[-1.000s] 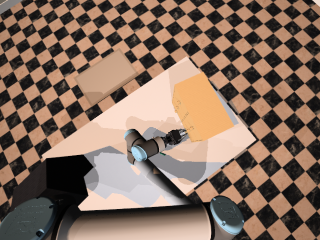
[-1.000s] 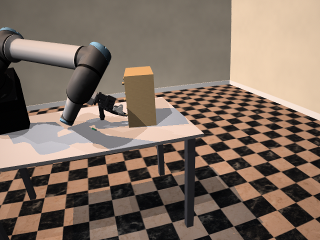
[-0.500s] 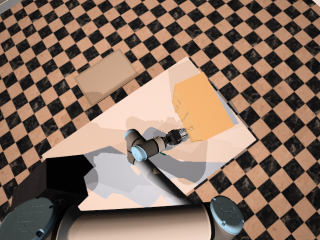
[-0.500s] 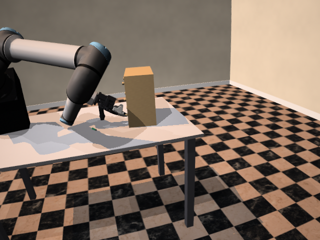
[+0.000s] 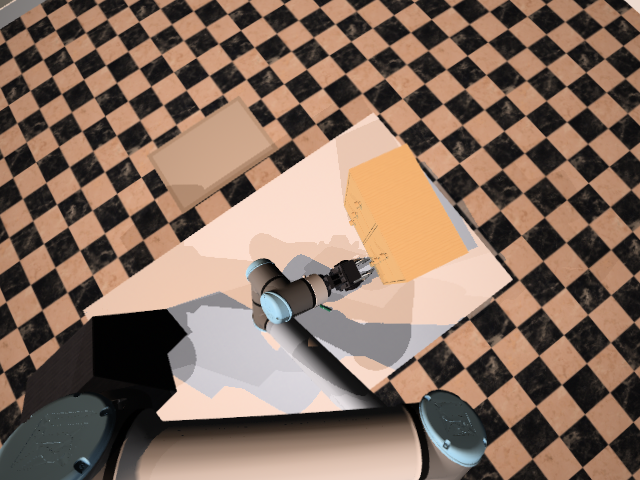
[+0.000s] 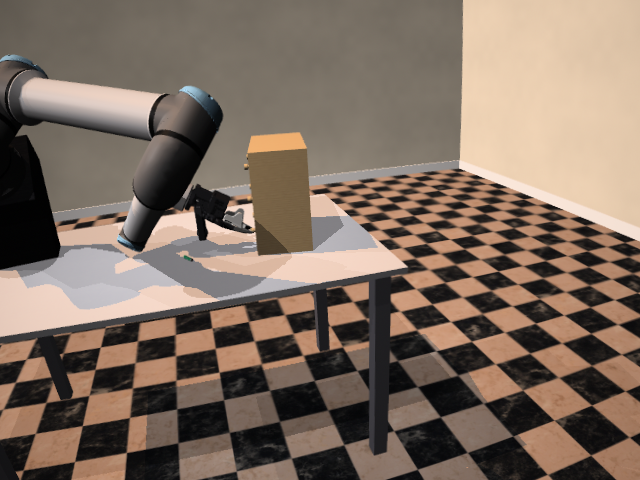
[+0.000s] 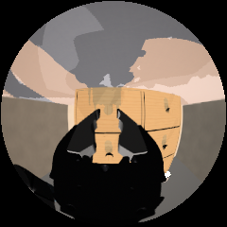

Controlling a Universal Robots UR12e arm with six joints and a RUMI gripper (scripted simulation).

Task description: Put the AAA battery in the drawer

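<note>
The AAA battery (image 5: 325,307) (image 6: 188,257), small and green, lies on the table, back from the chest front and beside the wrist. The wooden chest (image 5: 408,217) (image 6: 281,201) (image 7: 131,106) stands upright. Its drawer fronts look flush, with no drawer visibly pulled out; the drawers' contents are hidden. My gripper (image 5: 371,265) (image 6: 253,230) (image 7: 108,109) is at the chest front, low down. Its fingers are slightly open, one on each side of a drawer knob (image 7: 109,109), with narrow gaps. The battery is not in the gripper.
More knobs (image 7: 167,109) (image 7: 165,146) stick out from the chest front beside and above the gripper. The table edge (image 6: 330,283) runs behind and beside the chest. A black pedestal (image 5: 131,351) (image 6: 25,217) stands at the robot's base end. The forearm passes over the table near the battery.
</note>
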